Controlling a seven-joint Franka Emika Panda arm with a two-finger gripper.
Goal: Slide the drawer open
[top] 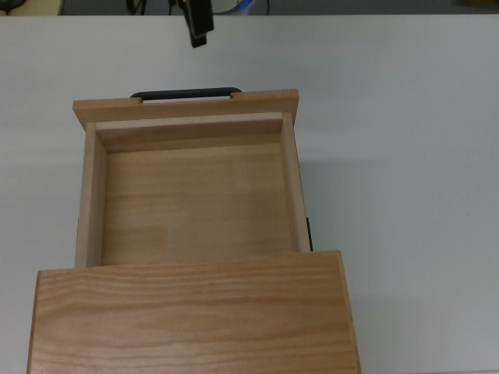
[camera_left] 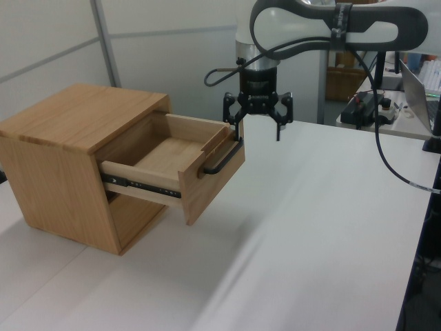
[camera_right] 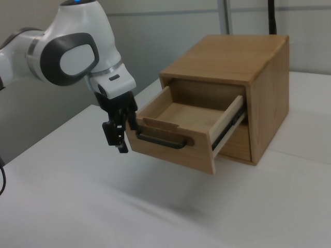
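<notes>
the drawer [camera_left: 180, 167] sits centre-left in the left view, pulled well out of the cabinet [camera_left: 65, 162] on black side runners. it is rigid wood, probably light and free-running, so a straight pull along the runners should do. the black bar handle [camera_right: 161, 141] on the front panel is the only sensible hold: thin, stiff, possibly slick. the gripper [camera_left: 258, 128] hangs above and just beside the handle, fingers spread wide, holding nothing. contact with the handle appears absent, though the angle is poor.
</notes>
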